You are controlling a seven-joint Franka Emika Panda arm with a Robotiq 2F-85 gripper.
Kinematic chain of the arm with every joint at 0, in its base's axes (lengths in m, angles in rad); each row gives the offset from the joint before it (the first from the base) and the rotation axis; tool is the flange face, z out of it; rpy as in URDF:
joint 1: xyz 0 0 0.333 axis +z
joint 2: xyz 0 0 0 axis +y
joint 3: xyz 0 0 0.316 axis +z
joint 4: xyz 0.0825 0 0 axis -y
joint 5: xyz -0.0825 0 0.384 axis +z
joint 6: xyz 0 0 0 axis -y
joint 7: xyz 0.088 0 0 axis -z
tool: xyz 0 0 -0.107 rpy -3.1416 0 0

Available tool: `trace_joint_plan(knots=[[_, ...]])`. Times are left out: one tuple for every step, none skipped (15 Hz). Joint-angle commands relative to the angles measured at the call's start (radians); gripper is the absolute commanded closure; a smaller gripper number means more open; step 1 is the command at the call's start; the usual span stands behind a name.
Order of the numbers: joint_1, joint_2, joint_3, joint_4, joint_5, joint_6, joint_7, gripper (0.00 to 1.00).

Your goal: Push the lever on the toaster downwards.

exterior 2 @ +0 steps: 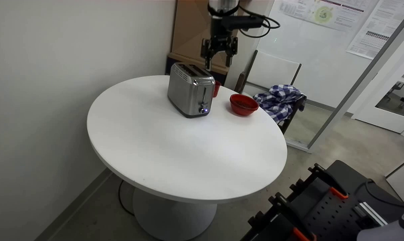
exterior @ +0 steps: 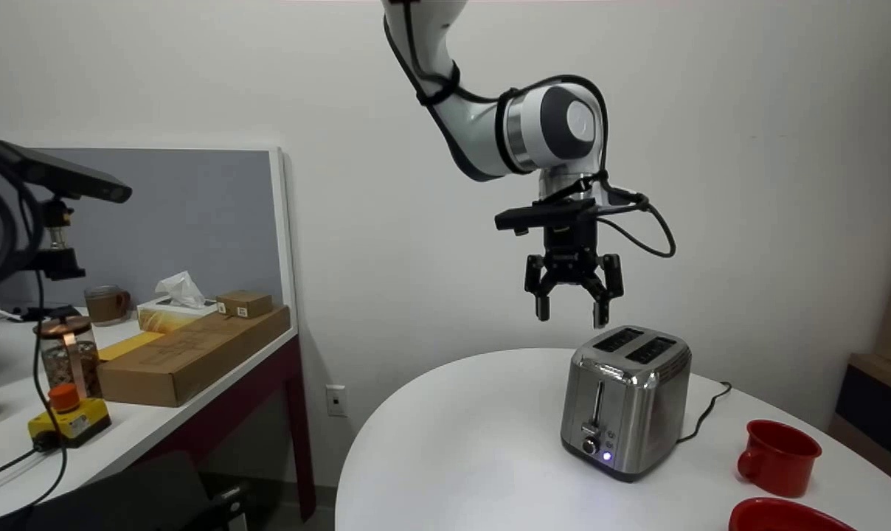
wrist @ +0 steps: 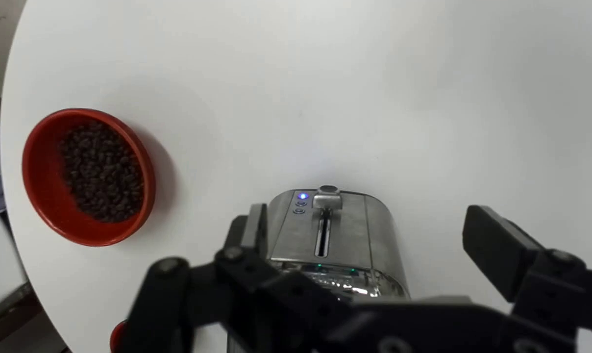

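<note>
The silver toaster (exterior: 626, 413) stands upright on the white round table (exterior: 445, 457). It shows in an exterior view (exterior 2: 188, 93) and in the wrist view (wrist: 345, 225). Its lever (wrist: 328, 200) is at the low end of its slot, near the table, with a knob just below it. A small blue light glows beside the lever. My gripper (exterior: 571, 313) is open and empty, above the toaster and apart from it. It also shows in an exterior view (exterior 2: 218, 63). In the wrist view my gripper (wrist: 364, 228) has its fingers wide apart and partly hides the toaster's top.
A red mug (exterior: 777, 459) and a red bowl (exterior 2: 242, 110) of dark beans stand beside the toaster. The toaster's black cord (exterior: 711, 405) runs to the table's edge. A wall is behind the table. A side desk holds a brown box (exterior: 187, 358).
</note>
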Motion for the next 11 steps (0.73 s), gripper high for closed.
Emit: trace_joint_plan(knots=[[-0.052,-0.248,0.059,-0.242,0.093,0.008,-0.107,0.00],[-0.059,-0.304,0.066,-0.294,0.115,0.006,-0.135,0.00],[-0.065,-0.361,0.071,-0.345,0.135,0.001,-0.167,0.00],[-0.067,-0.416,0.073,-0.393,0.147,-0.009,-0.195,0.00],[-0.068,-0.457,0.072,-0.431,0.153,-0.010,-0.216,0.00],[-0.066,-0.498,0.067,-0.455,0.155,-0.039,-0.223,0.00],[-0.056,-0.385,0.064,-0.355,0.124,-0.016,-0.174,0.00],[-0.057,-0.427,0.063,-0.391,0.127,-0.026,-0.183,0.00],[-0.058,-0.459,0.063,-0.417,0.129,-0.031,-0.190,0.00],[-0.058,-0.478,0.063,-0.433,0.129,-0.031,-0.192,0.00],[-0.058,-0.486,0.062,-0.442,0.129,-0.031,-0.193,0.00]])
